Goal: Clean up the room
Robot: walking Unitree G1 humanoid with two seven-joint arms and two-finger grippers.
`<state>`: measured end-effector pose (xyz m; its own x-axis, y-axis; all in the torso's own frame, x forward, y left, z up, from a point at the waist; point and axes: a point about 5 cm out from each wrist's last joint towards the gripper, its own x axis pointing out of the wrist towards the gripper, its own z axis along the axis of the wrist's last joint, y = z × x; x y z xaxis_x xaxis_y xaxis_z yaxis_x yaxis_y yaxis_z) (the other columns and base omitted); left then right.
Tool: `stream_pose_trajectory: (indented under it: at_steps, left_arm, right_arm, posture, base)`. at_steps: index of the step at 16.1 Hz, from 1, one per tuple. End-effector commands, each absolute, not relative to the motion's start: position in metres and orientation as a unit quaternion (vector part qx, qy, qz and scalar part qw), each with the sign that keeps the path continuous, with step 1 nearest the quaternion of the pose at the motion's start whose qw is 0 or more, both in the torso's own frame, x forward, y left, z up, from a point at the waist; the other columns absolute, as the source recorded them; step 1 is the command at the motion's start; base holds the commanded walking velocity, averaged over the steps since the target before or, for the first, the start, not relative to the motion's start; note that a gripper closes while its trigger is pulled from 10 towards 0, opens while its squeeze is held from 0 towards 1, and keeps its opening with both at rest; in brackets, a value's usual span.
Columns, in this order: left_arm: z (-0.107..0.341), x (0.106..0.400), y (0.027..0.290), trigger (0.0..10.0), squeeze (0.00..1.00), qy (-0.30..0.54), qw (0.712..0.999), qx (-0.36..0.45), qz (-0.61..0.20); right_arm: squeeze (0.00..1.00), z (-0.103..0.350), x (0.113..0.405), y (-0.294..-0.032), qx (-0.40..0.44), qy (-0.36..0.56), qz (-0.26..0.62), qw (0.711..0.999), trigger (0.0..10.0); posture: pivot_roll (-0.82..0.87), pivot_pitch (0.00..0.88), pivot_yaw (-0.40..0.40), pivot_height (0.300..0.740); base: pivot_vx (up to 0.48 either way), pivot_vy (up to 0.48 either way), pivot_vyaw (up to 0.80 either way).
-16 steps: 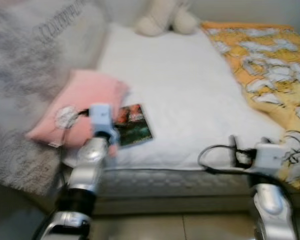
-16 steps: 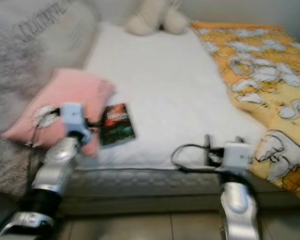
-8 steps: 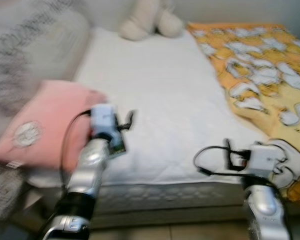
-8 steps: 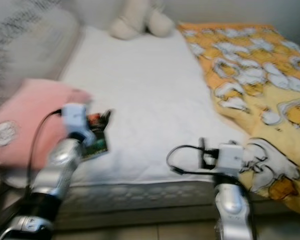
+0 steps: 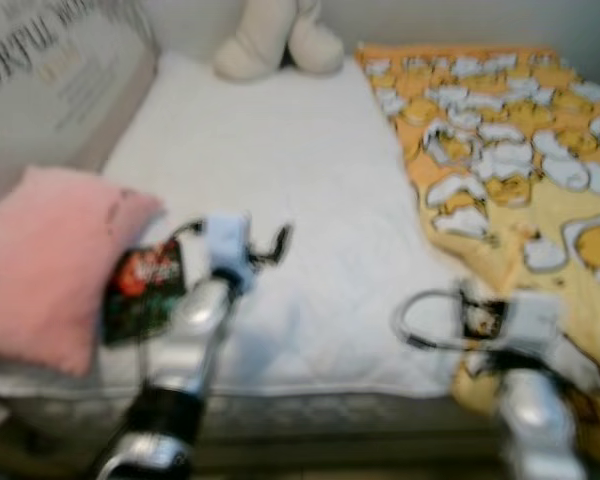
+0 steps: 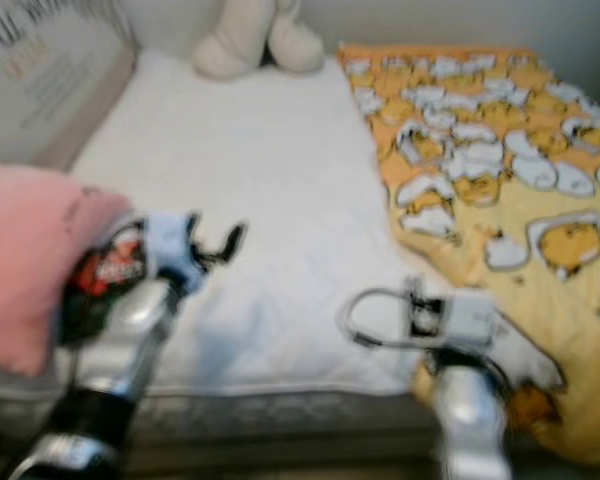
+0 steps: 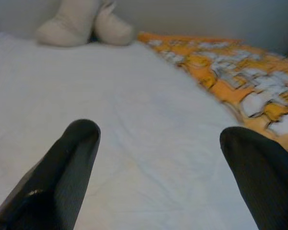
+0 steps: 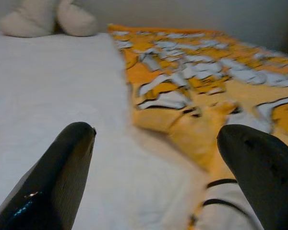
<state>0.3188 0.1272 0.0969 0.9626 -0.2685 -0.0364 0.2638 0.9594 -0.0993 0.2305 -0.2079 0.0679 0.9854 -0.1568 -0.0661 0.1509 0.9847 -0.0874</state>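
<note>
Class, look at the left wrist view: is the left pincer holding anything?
No, the left pincer is open, with bare white sheet between its fingers.

Soft, even, fairly bright indoor light, no glare. Strong motion blur across both eye views, smearing arms and the blanket (image 5: 510, 150) print. Wrist views sharper but hazy; faint shadow on the bed (image 6: 250, 200).
</note>
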Motion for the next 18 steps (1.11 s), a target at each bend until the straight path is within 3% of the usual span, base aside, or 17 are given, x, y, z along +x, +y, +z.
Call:
stream_pose_trajectory:
  at_steps: [1, 3, 7, 10, 18]
  left_arm:
    - [0.101, 0.319, 0.119, 10.0, 0.0, 0.016, 0.987, -0.05, -0.151]
    - [0.097, 0.316, 0.118, 10.0, 0.0, 0.022, 0.985, -0.053, -0.164]
    - [0.077, 0.296, 0.102, 10.0, 0.0, 0.059, 0.962, -0.059, -0.259]
    - [0.074, 0.288, 0.092, 10.0, 0.0, 0.051, 0.949, -0.036, -0.308]
    - [0.073, 0.28, 0.085, 10.0, 0.0, 0.051, 0.936, 0.002, -0.347]
  right_arm:
    - [0.0, 0.065, 0.225, -0.213, -0.044, 0.046, -0.082, 0.995, 10.0]
    - [0.0, 0.061, 0.221, -0.208, -0.043, 0.054, -0.072, 0.995, 10.0]
    - [0.0, 0.046, 0.203, -0.196, -0.047, 0.083, -0.037, 0.995, 10.0]
    - [0.0, 0.047, 0.206, -0.2, -0.051, 0.079, -0.041, 0.995, 10.0]
    - [0.0, 0.06, 0.221, -0.208, -0.05, 0.054, -0.063, 0.995, 10.0]
  posture:
    - [-0.07, 0.0, 0.044, 0.74]
    - [-0.07, 0.0, 0.043, 0.74]
    - [-0.07, 0.0, 0.045, 0.74]
    - [-0.07, 0.0, 0.05, 0.74]
    - [-0.06, 0.0, 0.055, 0.74]
  base:
    - [0.0, -0.48, 0.0]
    - [0.0, -0.48, 0.0]
    - [0.0, 0.0, 0.0]
    - [0.0, 0.0, 0.0]
    - [0.0, 0.0, -0.73]
